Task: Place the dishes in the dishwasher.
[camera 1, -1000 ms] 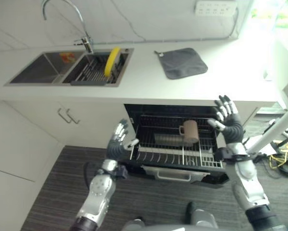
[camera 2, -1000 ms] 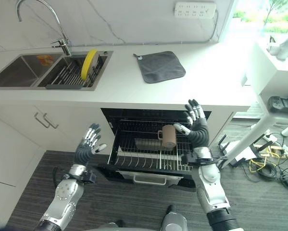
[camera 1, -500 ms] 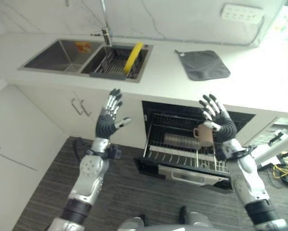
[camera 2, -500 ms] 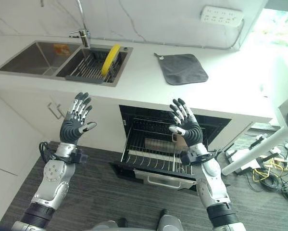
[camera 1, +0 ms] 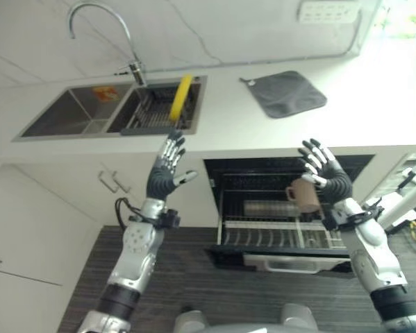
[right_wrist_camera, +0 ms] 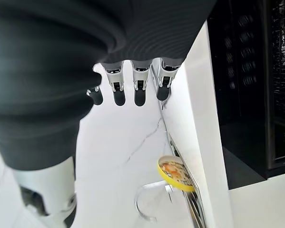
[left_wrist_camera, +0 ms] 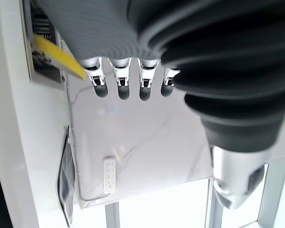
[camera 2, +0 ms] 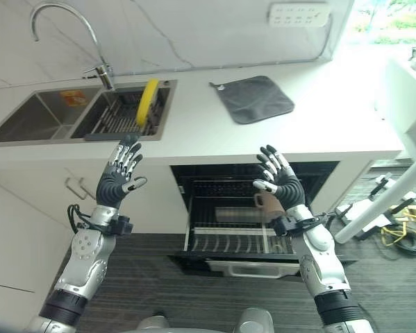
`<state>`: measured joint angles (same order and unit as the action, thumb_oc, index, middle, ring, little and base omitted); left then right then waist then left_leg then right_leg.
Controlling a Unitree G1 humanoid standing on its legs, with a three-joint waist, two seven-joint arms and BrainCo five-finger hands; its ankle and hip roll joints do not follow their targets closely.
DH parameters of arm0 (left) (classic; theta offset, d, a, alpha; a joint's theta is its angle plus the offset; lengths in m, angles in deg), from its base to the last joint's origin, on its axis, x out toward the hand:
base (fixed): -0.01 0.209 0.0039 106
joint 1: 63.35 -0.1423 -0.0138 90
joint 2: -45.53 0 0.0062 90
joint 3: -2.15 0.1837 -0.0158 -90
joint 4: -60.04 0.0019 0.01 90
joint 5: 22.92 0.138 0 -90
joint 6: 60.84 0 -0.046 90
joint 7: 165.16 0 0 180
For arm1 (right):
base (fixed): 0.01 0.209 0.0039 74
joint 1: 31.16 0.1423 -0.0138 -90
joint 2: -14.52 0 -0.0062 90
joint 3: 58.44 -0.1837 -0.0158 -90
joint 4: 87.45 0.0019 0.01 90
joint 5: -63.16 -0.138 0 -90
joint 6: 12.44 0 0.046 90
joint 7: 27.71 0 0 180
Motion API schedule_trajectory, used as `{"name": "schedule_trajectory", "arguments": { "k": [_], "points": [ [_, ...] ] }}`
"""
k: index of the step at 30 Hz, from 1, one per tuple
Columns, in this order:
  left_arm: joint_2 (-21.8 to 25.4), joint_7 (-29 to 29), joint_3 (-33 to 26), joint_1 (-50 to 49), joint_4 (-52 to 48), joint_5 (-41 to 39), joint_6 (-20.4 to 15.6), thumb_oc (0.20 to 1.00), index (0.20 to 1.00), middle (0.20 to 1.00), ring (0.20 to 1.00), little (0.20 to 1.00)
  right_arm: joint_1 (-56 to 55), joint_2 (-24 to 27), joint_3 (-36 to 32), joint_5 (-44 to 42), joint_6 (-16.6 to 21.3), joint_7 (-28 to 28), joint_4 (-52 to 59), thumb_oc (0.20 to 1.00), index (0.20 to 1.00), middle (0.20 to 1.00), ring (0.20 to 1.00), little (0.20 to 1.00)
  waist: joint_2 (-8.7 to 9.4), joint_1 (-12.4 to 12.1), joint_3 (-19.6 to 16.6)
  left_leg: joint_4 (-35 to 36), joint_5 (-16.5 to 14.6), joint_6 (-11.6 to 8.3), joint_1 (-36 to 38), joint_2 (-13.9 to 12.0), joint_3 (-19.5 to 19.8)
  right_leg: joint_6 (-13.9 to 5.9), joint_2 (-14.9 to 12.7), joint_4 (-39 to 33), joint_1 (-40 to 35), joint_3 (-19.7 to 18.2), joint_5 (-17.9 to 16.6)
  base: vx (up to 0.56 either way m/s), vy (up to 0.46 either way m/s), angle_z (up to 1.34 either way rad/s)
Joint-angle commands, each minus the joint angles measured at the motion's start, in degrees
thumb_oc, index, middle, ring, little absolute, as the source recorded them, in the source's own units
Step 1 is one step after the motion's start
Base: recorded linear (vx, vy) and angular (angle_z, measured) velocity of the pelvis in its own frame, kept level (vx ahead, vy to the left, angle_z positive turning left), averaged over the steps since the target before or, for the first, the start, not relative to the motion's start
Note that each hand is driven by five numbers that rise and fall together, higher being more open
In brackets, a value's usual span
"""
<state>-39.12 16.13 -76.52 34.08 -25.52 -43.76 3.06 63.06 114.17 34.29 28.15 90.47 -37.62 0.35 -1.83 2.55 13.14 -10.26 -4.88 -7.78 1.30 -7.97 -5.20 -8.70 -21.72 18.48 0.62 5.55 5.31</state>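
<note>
The left hand has come up since a second ago. Back then both hands were already raised by the pulled-out rack; now the left hand [camera 1: 167, 173] is lifted higher in front of the bench [camera 1: 263, 132] edge, just below the sink [camera 1: 89, 111], and the right hand [camera 1: 324, 172] is still up by the open dishwasher [camera 1: 284, 208]. The whole view has swung about too, so the camera moved, and part of that change is only the robot's head turning. Both hands have their fingers [camera 2: 128, 154] spread wide and straight, and they hold nothing. The brown mug [camera 1: 301, 195] already sits in the rack [camera 2: 228, 232] of the dishwasher, just behind the right hand, so that dish looks done. The dish left to fetch is the yellow plate [camera 1: 181, 97]. It stands on its edge in the dark drying rack [camera 1: 152, 111] inside the right bowl of the sink, near the back left part of the bench, by the tap [camera 1: 100, 31]. The plate is above and a bit past the left fingers, apart from them and not touching. So the rise of the left hand looks like the start of a reach for the plate. The grey cloth [camera 1: 283, 94] lies flat on the bench toward the back right, well away from both hands.
</note>
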Motion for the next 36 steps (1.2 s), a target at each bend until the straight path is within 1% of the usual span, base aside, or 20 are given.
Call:
{"name": "schedule_trajectory", "arguments": {
  "k": [1,2,3,4,5,8,9,12,16,18,19,20,22,23,26,30,32,34,35,36],
  "points": [
    [3.31,-1.20,-3.49,-0.60,-6.96,2.65,-0.62,1.000,1.000,1.000,1.000,1.000,1.21,-1.80,-3.09,-2.71,2.73,-1.74,6.20,1.000,1.000,1.000,1.000,1.000,-0.39,-0.84,-0.35,4.48,3.86,3.49,2.34,-1.53,0.99,-1.93,1.88,1.66,-0.78,4.59,-3.24,0.04,0.414,-0.16],
    [3.77,-2.19,-4.32,-1.67,-7.78,3.79,-0.42,1.000,1.000,1.000,1.000,1.000,0.54,-2.16,-3.37,-2.89,2.45,-3.17,7.10,1.000,1.000,1.000,1.000,1.000,-0.32,-1.31,-0.47,5.04,3.59,4.49,2.63,-0.74,-0.60,-2.19,1.96,2.95,0.06,6.03,-4.70,0.00,0.529,-0.83],
    [4.84,-3.45,-5.66,-3.02,-9.12,4.76,-0.24,1.000,1.000,1.000,1.000,1.000,-0.03,-2.26,-3.30,-3.83,2.60,-3.73,8.39,1.000,1.000,1.000,1.000,1.000,-0.47,-2.26,-0.83,7.41,3.38,6.85,3.43,0.83,-3.73,-1.82,4.66,7.11,1.49,8.60,-3.25,-0.02,0.534,-1.72],
    [5.44,-3.47,-6.28,-2.67,-9.23,4.70,0.29,1.000,1.000,1.000,1.000,1.000,-0.23,-2.28,-3.04,-4.10,3.04,-3.56,8.76,1.000,1.000,1.000,1.000,1.000,-0.51,-2.30,-1.48,8.42,3.33,8.00,3.01,2.24,-4.78,-0.70,9.44,8.15,2.15,10.13,-1.53,-0.04,0.577,-2.13],
    [4.91,-5.15,-6.65,-1.72,-8.56,4.90,0.10,1.000,1.000,1.000,1.000,1.000,1.38,-2.59,-0.60,-2.75,4.53,-3.44,7.32,1.000,1.000,1.000,1.000,1.000,0.81,-3.39,-2.00,9.19,2.49,8.57,2.81,6.58,-6.81,1.48,16.76,4.20,1.23,14.30,-0.33,-0.03,0.348,-1.38],
    [4.45,-5.72,-7.03,-1.79,-7.94,5.65,0.22,1.000,1.000,1.000,1.000,1.000,3.65,-2.86,1.35,-3.28,6.67,-3.25,5.02,1.000,1.000,1.000,1.000,1.000,0.91,-4.79,-1.98,8.84,2.67,8.37,2.10,8.17,-7.02,3.11,18.45,-0.75,0.15,16.58,-0.13,-0.01,0.045,-0.45],
    [4.22,-5.38,-7.10,-2.02,-7.37,5.65,0.00,1.000,1.000,1.000,1.000,1.000,4.27,-2.91,1.71,-3.39,6.91,-2.90,4.60,1.000,1.000,1.000,1.000,1.000,1.02,-4.91,-1.86,9.11,2.69,8.25,2.46,8.70,-6.39,4.32,19.90,-3.78,-1.37,16.00,1.79,0.01,-0.069,-0.39],
    [3.35,-4.11,-7.93,-4.46,-7.60,6.08,-1.37,1.000,1.000,1.000,1.000,1.000,4.79,-3.12,2.07,-3.65,7.67,-2.59,4.82,1.000,1.000,1.000,1.000,1.000,0.96,-5.37,-2.30,8.52,2.62,7.82,2.49,9.28,-6.19,5.38,21.22,-9.31,-3.33,15.40,1.75,0.02,-0.050,-0.06],
    [3.50,-3.82,-7.43,-4.81,-6.08,5.81,-2.95,1.000,1.000,1.000,1.000,1.000,4.94,-3.05,2.30,-3.26,8.11,-2.87,5.03,1.000,1.000,1.000,1.000,1.000,1.26,-4.64,-2.97,4.78,1.07,7.84,1.44,9.83,-6.81,6.19,21.35,-11.92,-3.79,13.93,0.39,0.00,-0.071,-0.03],
    [3.54,-3.34,-7.02,-4.32,-5.15,5.17,-3.50,1.000,1.000,1.000,1.000,1.000,4.84,-2.78,2.21,-2.84,8.82,-2.56,5.20,1.000,1.000,1.000,1.000,1.000,2.30,-4.52,-2.65,-4.35,-1.53,7.39,-1.67,9.97,-8.00,6.84,19.88,-12.14,-4.16,13.93,0.04,-0.02,-0.083,0.06],
    [3.50,-3.13,-6.75,-4.20,-4.94,5.07,-3.60,1.000,1.000,1.000,1.000,1.000,4.92,-2.36,2.19,-3.18,9.04,-2.21,5.24,1.000,1.000,1.000,1.000,1.000,2.37,-4.75,-2.19,-7.91,-1.02,6.47,-3.50,9.31,-7.35,7.05,19.66,-12.13,-4.64,13.69,-0.05,0.04,-0.017,0.06],
    [3.43,-3.08,-6.45,-4.22,-4.97,5.23,-3.42,1.000,1.000,1.000,1.000,1.000,5.64,-2.29,2.41,-3.38,8.89,-2.21,4.92,1.000,1.000,1.000,1.000,1.000,2.15,-5.02,-1.73,-8.40,0.91,5.84,-5.23,8.54,-5.82,7.03,19.44,-12.04,-4.38,12.74,-0.74,0.07,0.052,-0.21],
    [3.32,-2.88,-6.61,-4.49,-5.05,5.34,-3.32,1.000,1.000,1.000,1.000,1.000,6.10,-2.55,2.60,-3.02,8.71,-2.50,4.78,1.000,1.000,1.000,1.000,1.000,1.78,-5.16,-1.44,-6.58,2.30,5.33,-5.20,6.96,-5.51,6.94,19.36,-12.28,-4.58,12.17,-0.85,0.08,0.147,-0.55],
    [3.38,-2.79,-6.85,-4.80,-4.87,4.75,-3.71,1.000,1.000,1.000,1.000,1.000,6.31,-2.73,2.96,-1.92,8.47,-2.68,5.03,1.000,1.000,1.000,1.000,1.000,1.06,-5.02,-1.36,-3.55,6.44,3.54,-5.29,3.65,-5.02,6.77,19.12,-13.41,-5.29,11.57,-0.89,0.09,0.237,-0.53],
    [3.36,-2.91,-7.37,-4.81,-4.25,3.63,-4.20,1.000,1.000,1.000,1.000,1.000,6.40,-2.19,3.89,-0.52,7.38,-2.85,5.83,1.000,1.000,1.000,1.000,1.000,-0.54,-4.49,-1.31,3.33,13.73,0.76,-5.52,-1.65,-2.30,6.46,18.69,-14.73,-6.33,9.36,-0.46,0.13,0.322,-0.44],
    [3.01,-1.62,-8.10,-5.45,-3.45,2.07,-4.26,1.000,1.000,1.000,1.000,1.000,4.56,-1.49,4.20,-0.26,5.31,-2.77,7.83,1.000,1.000,1.000,1.000,1.000,-1.60,-3.31,-1.22,8.48,17.78,-0.46,-5.01,-5.46,0.81,6.09,17.89,-13.17,-6.53,6.42,1.12,0.21,0.394,-0.52],
    [2.88,-0.64,-8.25,-5.72,-3.27,1.65,-4.25,1.000,1.000,1.000,1.000,1.000,3.45,-1.32,3.95,-0.21,4.75,-2.73,8.77,1.000,1.000,1.000,1.000,1.000,-1.90,-2.88,-1.11,9.37,18.53,-0.62,-4.94,-6.29,1.13,5.95,17.57,-12.07,-6.60,5.60,1.82,0.23,0.375,-0.38],
    [2.80,-0.34,-8.36,-6.09,-3.35,1.46,-4.00,1.000,1.000,1.000,1.000,1.000,2.72,-1.30,3.71,-0.44,4.12,-3.49,9.21,1.000,1.000,1.000,1.000,1.000,-2.31,-2.90,-0.85,9.40,18.65,-0.56,-5.17,-6.02,3.46,5.67,17.09,-10.51,-6.74,3.94,2.71,0.29,0.455,-0.28],
    [2.63,-0.85,-8.10,-6.00,-3.23,1.82,-3.59,1.000,1.000,1.000,1.000,1.000,2.87,-1.03,3.57,-1.14,3.71,-4.22,9.25,1.000,1.000,1.000,1.000,1.000,-2.38,-3.22,-0.93,9.63,14.91,0.20,-4.23,-4.27,4.75,4.64,15.88,-9.46,-6.58,2.99,2.89,0.25,0.413,-0.33],
    [2.60,-1.10,-8.04,-5.98,-3.31,2.07,-3.40,1.000,1.000,1.000,1.000,1.000,2.84,-1.11,3.58,-1.22,3.72,-4.38,9.21,1.000,1.000,1.000,1.000,1.000,-2.33,-3.34,-0.95,9.54,14.10,0.29,-4.06,-3.97,4.85,4.41,15.52,-9.16,-6.46,2.83,2.92,0.28,0.514,-1.00]
  ]
}}
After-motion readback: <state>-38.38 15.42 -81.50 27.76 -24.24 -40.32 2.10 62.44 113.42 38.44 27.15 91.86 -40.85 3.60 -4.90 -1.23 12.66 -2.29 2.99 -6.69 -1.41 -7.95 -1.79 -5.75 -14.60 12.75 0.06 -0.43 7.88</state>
